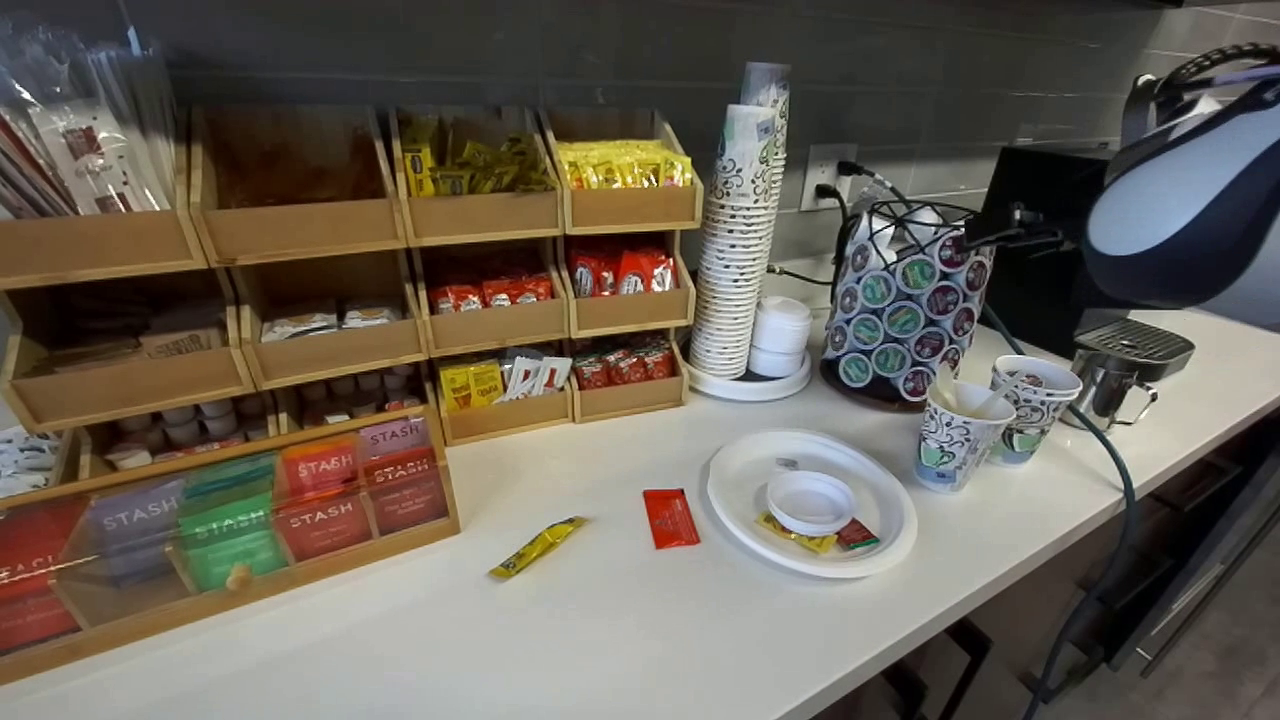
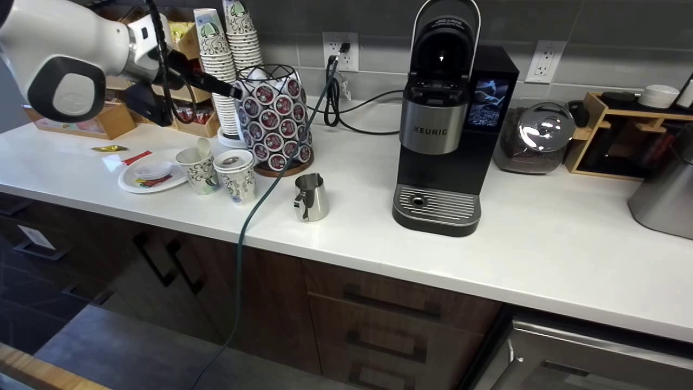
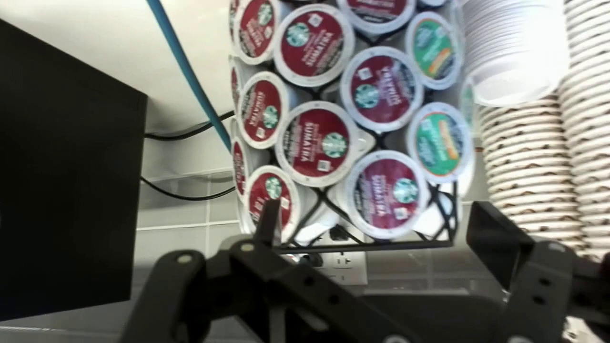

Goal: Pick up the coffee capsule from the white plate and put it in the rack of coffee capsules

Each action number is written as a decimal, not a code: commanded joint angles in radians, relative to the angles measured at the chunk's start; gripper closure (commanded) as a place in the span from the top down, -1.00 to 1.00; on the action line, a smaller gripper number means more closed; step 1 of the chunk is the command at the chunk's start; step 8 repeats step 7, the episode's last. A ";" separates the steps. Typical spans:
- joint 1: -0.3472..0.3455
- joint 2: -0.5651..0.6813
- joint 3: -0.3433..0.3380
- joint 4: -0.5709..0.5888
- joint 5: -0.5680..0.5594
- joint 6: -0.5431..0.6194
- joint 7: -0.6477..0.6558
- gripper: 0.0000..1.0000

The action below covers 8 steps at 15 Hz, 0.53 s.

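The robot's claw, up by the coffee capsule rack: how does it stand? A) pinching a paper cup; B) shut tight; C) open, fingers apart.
C: in the wrist view the claw has its fingers well apart, with the rack's top wire showing in the gap.

1 steel pitcher (image 2: 315,199) stands between patterned paper cups (image 2: 239,181) and the Keurig machine (image 2: 434,129).

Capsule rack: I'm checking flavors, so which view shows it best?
The wrist view: labels on the rack look largest, several reading SUMATRA, though the picture crops it. Both exterior views include its base, with smaller labels.
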<state>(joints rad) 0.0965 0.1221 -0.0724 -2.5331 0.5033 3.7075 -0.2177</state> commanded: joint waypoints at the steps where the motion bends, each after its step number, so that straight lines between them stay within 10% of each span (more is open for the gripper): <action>1: -0.028 -0.251 0.040 -0.183 -0.192 -0.164 0.083 1.00; 5: 0.100 -0.477 -0.068 -0.333 -0.467 -0.260 0.156 1.00; 6: -0.025 -0.334 0.044 -0.222 -0.391 -0.227 0.146 1.00; 8: -0.013 -0.369 0.038 -0.246 -0.415 -0.226 0.167 1.00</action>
